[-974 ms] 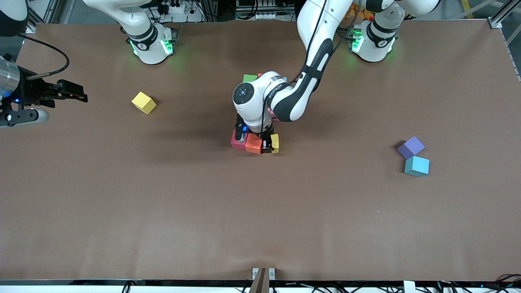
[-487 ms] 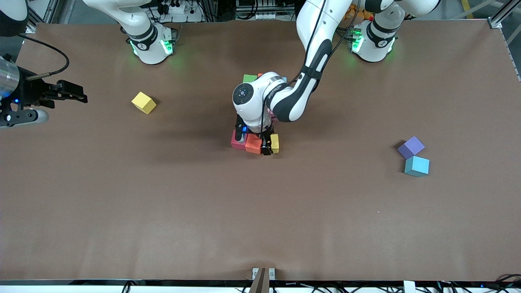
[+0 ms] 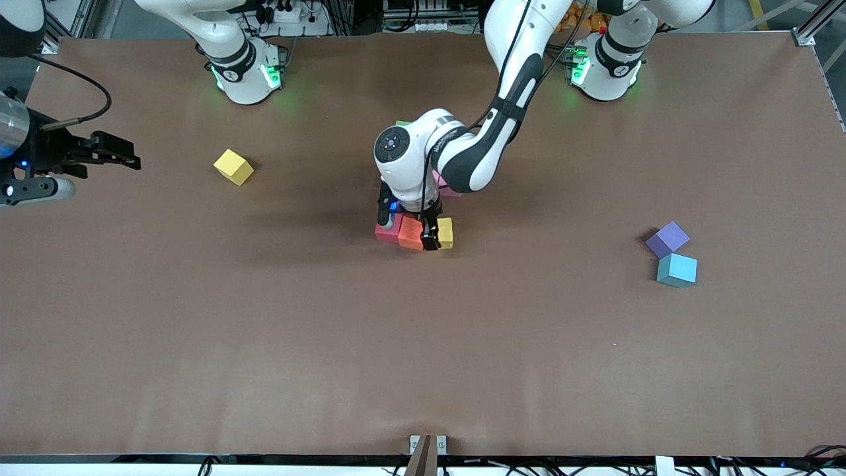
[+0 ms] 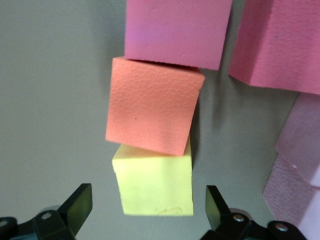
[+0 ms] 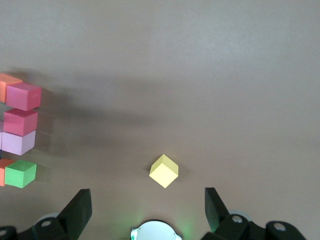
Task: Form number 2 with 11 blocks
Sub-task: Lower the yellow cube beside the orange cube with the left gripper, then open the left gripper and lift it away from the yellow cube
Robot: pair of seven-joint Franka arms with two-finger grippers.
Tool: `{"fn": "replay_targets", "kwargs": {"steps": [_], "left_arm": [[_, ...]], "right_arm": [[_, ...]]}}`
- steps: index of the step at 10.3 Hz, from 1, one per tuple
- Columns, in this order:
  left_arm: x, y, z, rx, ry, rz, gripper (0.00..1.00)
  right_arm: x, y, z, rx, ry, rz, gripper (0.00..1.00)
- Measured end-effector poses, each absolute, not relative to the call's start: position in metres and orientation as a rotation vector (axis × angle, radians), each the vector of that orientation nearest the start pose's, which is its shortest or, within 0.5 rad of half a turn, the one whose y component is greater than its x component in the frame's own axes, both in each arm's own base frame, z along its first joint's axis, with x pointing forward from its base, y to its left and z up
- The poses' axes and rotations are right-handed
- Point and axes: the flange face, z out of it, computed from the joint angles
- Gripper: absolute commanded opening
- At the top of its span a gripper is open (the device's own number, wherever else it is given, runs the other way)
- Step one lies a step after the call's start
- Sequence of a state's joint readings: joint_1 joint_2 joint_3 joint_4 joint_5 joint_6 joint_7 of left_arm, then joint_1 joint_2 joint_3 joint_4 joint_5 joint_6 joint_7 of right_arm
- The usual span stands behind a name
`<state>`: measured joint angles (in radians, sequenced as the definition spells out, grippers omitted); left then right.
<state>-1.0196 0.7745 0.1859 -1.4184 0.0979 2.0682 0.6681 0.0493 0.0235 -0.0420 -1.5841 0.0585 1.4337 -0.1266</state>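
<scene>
My left gripper (image 3: pixel 433 228) hangs open just above the yellow block (image 3: pixel 447 233), which rests on the table at the end of the nearest row. In the left wrist view that yellow block (image 4: pixel 152 185) lies between the fingers (image 4: pixel 80 202) with a gap on each side. It touches an orange block (image 3: pixel 411 233) (image 4: pixel 152 110), and a red block (image 3: pixel 385 231) follows. Pink blocks (image 4: pixel 280 45) of the number 2 (image 3: pixel 444 190) lie farther from the front camera, mostly hidden under the arm. My right gripper (image 3: pixel 122 151) (image 5: pixel 147 207) waits open and empty at the right arm's end.
A loose yellow block (image 3: pixel 233 166) (image 5: pixel 164 171) lies near the right arm's base. A purple block (image 3: pixel 667 238) and a light blue block (image 3: pixel 677 270) touch each other toward the left arm's end. A green block (image 5: pixel 21 173) sits at the figure's end nearest the bases.
My left gripper has opened, let go of the yellow block beside the orange one, and risen a little. The right arm has not moved.
</scene>
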Motion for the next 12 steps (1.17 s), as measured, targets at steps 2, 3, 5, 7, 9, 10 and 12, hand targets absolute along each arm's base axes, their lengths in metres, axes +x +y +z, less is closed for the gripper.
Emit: {"fn": "replay_targets", "kwargs": {"steps": [2,3,5,7,9,10,12], "left_arm": [[0.479,-0.529,0.27,-2.072,2.045,0.152,1.0],[0.496,-0.511,0.295,-2.116,2.001,0.146,1.0],[0.553,-0.445,0.348,-2.235,1.856,0.086,1.0],[0.598,-0.374,0.395,-2.349,1.703,0.042,1.0],[0.626,-0.295,0.437,-2.47,1.549,0.064,1.0],[0.634,-0.258,0.456,-2.525,1.469,0.069,1.0],[0.65,-0.183,0.482,-2.622,1.308,0.057,1.0]], "right_arm": [[0.531,0.014,0.597,-3.06,-0.218,0.217,1.0],[0.529,0.015,0.599,-3.064,-0.218,0.189,1.0],[0.524,0.023,0.597,-3.075,-0.236,0.114,1.0],[0.512,0.03,0.594,-3.081,-0.252,0.087,1.0],[0.512,0.03,0.599,-3.082,-0.253,0.061,1.0],[0.517,0.03,0.602,-3.082,-0.251,0.039,1.0],[0.53,0.028,0.606,-3.081,-0.25,0.015,1.0]]}}
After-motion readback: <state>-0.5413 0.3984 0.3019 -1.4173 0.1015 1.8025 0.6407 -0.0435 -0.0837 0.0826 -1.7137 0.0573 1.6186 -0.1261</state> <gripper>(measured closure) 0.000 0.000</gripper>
